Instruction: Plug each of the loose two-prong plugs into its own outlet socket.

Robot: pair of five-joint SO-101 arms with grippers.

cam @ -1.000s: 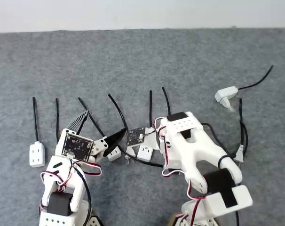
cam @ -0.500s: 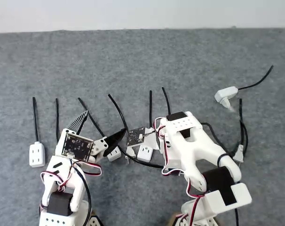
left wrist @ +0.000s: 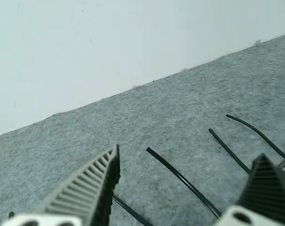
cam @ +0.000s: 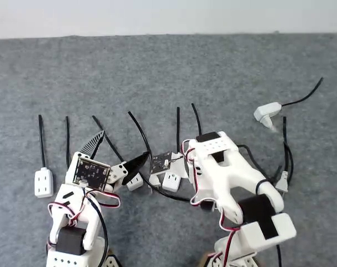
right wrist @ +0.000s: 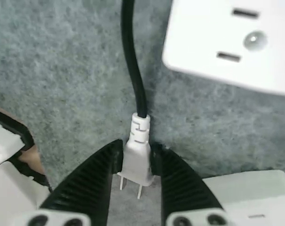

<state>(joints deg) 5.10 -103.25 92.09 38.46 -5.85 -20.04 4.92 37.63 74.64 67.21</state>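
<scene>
A grey, felt-like counter (cam: pixel 224 67) spreads over nearly all of the high view, its surface finely mottled and fibrous. A pale, plain wall (cam: pixel 157 16) runs along the top edge of that frame and meets the counter in a straight line. In the left wrist view the wall takes the upper half and the counter the lower, with the seam slanting up toward the right. The right wrist view shows the counter's nap close up. A small brownish patch (right wrist: pixel 32 157) sits at its lower left, too cut off to identify.
</scene>
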